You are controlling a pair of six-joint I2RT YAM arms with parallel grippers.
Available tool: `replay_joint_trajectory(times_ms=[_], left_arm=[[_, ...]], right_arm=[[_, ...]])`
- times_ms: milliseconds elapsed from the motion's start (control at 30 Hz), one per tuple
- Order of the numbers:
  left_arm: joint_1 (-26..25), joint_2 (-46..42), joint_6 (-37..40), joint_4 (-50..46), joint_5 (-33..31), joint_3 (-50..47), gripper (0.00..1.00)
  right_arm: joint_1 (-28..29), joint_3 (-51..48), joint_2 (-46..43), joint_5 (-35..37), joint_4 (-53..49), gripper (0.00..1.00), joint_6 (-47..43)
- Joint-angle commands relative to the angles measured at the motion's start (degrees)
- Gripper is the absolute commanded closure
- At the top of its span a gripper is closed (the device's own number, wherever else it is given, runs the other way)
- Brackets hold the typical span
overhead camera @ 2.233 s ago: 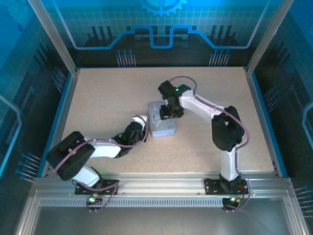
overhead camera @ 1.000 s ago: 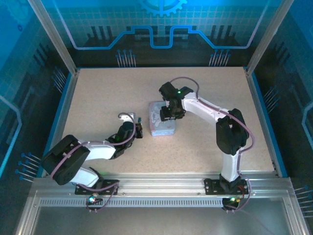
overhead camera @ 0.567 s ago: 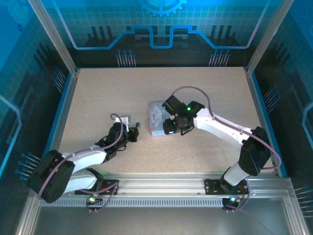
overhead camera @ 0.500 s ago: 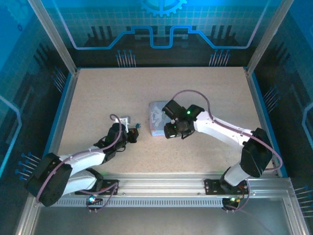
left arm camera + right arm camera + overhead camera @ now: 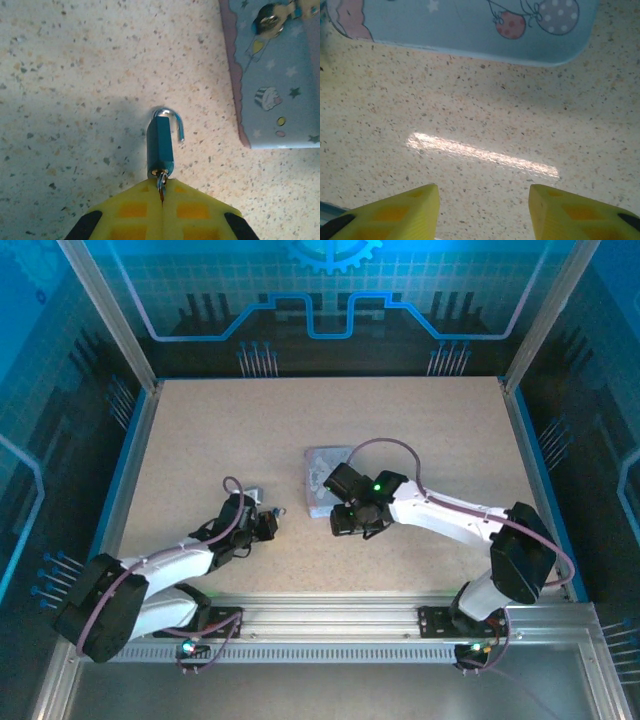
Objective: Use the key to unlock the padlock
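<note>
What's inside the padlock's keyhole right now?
The key sticks out of the padlock at its lower end, its outer part pinched in the shut left pincer. The blade within the body is covered.

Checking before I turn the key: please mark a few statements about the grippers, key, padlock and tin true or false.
1. The left gripper is shut on the key. True.
2. The key is in the padlock's base. True.
3. The padlock lies on the tin. False: it is apart from the tin, over the table.
4. The right gripper holds the tin. False: its jaws are open over the table, with the tin beyond its fingertips.
</note>
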Motion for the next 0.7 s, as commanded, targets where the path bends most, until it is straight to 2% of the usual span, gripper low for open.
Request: replay_joint_trajectory(times_ms=[0,133,567,667], left_arm=[[0.6,0.4,-0.8,-3.6,0.3,1.9,0.88],[0.6,-1.0,0.1,-7.4,-1.8,2.8,0.73],[0.6,-6.5,4.5,-18.4,-5.6,7.6,0.51],[0.7,-7.4,7.3,-22.7,-7.0,10.9,0.39]], right_arm=[[0.6,-1.5,1.8,-1.7,2.9,0.50,2.4],[-0.5,-2.3,3.1,-3.7,4.8,0.50,2.9],[-4.9,-4.2,2.0,-4.5,7.0,0.50,1.9],[-7.5,-5.6,-0.1,-3.7,6.6,0.49,1.0]])
